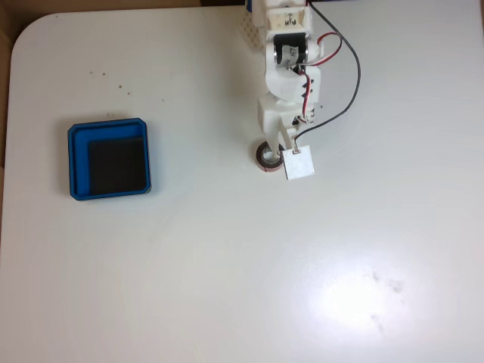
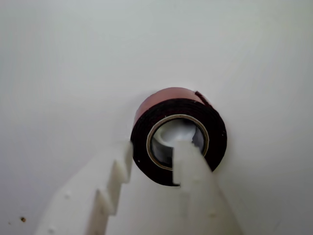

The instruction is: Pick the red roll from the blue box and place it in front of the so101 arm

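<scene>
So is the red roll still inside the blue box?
No, the red roll lies on the white table by the gripper, apart from the blue box.

The desk is a plain white slab that takes up almost the whole fixed view; its top left corner is rounded, and beyond that corner a strip of brown surface shows along the left edge and the top; what that brown surface is cannot be told. A few small dark specks dot the desk near its upper left; fainter grey smudges lie toward the lower right. A soft bright glare from light above sits beside those smudges. In the wrist view the desk reads as even pale grey-white, with two tiny brown specks at the lower left.
</scene>
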{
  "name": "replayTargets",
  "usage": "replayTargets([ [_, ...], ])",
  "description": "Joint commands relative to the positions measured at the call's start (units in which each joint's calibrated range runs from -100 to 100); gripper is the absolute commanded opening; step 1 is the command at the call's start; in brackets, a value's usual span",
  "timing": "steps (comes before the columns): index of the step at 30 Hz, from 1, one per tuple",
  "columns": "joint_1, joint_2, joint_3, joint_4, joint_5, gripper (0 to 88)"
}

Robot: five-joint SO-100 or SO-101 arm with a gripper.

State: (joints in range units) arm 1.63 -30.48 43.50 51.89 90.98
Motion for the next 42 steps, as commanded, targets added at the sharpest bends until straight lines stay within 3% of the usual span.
replayTargets([
  [1, 0.96, -9.65, 4.03, -0.98, -0.18, 6.7],
  [21, 0.37, -67.26, 48.87, -0.98, -0.10, 6.7],
  [33, 0.27, -68.60, 56.50, -13.60, -0.18, 6.7],
  [42, 0.17, -68.51, 56.50, -13.36, 0.25, 6.7],
])
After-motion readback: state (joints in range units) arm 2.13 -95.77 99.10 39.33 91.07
